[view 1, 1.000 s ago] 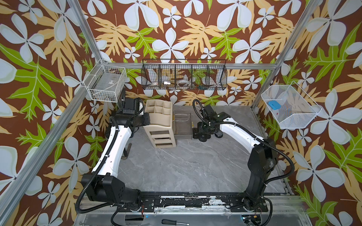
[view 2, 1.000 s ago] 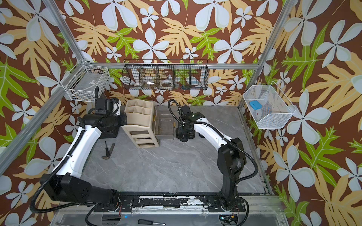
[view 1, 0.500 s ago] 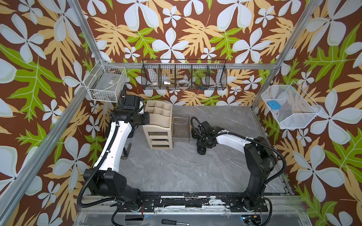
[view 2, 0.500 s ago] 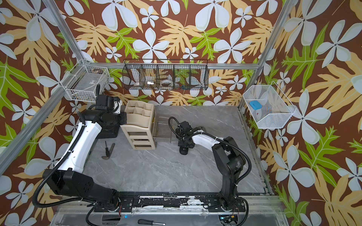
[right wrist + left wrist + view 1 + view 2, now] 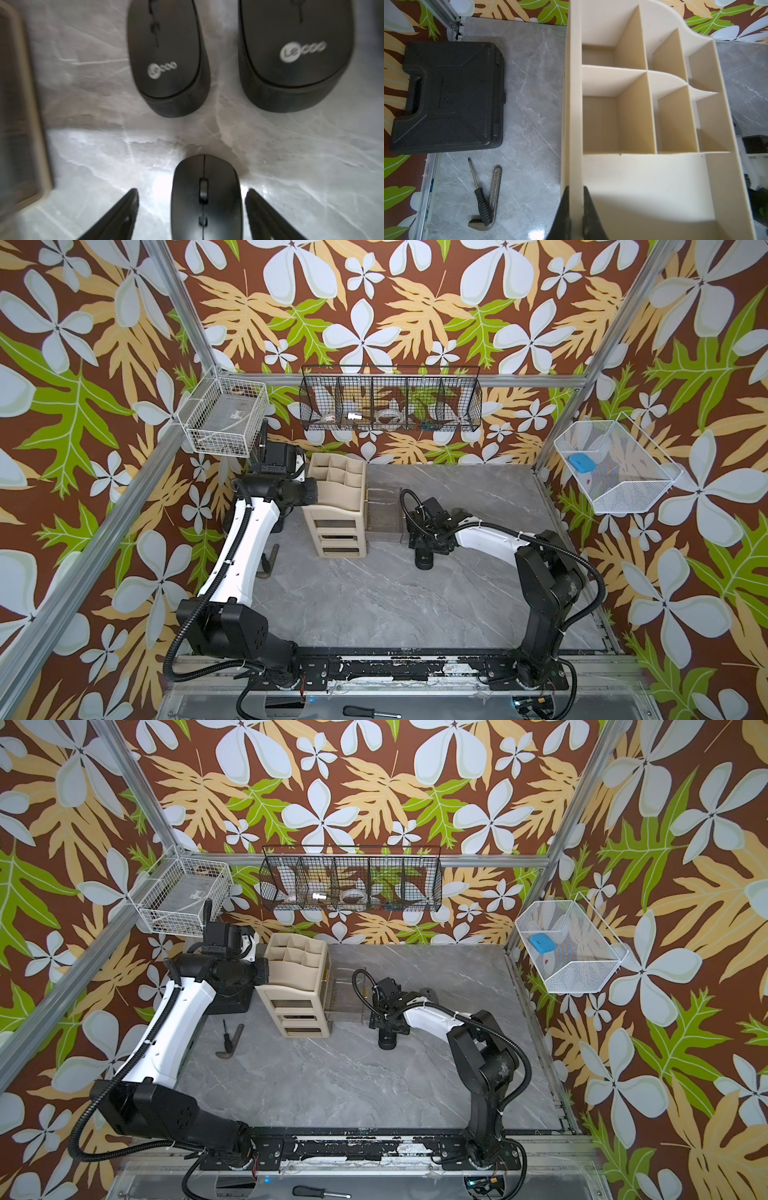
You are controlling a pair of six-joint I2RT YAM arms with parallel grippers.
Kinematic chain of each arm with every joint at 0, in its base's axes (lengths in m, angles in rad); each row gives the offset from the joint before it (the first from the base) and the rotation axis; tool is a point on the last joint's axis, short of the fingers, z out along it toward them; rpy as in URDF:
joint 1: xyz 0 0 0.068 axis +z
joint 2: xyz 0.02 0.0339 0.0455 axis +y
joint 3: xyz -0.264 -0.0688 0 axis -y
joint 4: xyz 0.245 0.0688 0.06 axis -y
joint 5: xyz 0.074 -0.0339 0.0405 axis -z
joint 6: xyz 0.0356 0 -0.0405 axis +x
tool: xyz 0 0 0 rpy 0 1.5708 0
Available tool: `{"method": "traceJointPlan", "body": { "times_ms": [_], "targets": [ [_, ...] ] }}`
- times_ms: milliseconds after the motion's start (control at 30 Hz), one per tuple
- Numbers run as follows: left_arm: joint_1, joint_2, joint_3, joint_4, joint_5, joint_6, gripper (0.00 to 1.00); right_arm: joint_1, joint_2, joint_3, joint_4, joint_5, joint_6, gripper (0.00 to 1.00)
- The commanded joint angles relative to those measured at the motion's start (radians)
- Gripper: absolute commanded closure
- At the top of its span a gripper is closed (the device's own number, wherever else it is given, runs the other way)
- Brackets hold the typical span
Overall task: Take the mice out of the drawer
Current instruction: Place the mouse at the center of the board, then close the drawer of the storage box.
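Note:
My right gripper (image 5: 192, 190) is open just above the grey table, its fingers standing clear on either side of a dark mouse (image 5: 205, 197) that lies there. Two black mice with pale logos (image 5: 166, 62) (image 5: 295, 52) lie beyond the fingertips. In both top views one logo mouse (image 5: 424, 562) (image 5: 387, 1041) shows in front of the right gripper (image 5: 420, 543); the arm covers the others. The clear drawer (image 5: 384, 516) is pulled out to the right of the beige organizer (image 5: 338, 506). My left gripper (image 5: 576, 188) is shut on the organizer's side wall (image 5: 574, 104).
A black plastic case (image 5: 448, 97) lies left of the organizer, with a screwdriver (image 5: 477, 187) and a wrench (image 5: 492, 199) in front of it. Wire baskets (image 5: 390, 400) (image 5: 226, 418) (image 5: 611, 466) hang on the walls. Another screwdriver (image 5: 370, 711) lies on the front rail.
My right arm came away from the drawer down to the table in front of it, and its jaws opened off the dark mouse. The left gripper kept hold of the organizer.

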Motion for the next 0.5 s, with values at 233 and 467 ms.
{"method": "traceJointPlan", "body": {
  "times_ms": [233, 467],
  "targets": [
    [0.001, 0.012, 0.012, -0.026, 0.03, 0.024, 1.0, -0.059, -0.072, 0.083, -0.055, 0.004, -0.132, 0.25],
    [0.001, 0.025, 0.024, -0.02, 0.067, 0.046, 1.0, -0.03, 0.064, 0.244, 0.002, -0.097, -0.188, 0.29]
  ]
}}
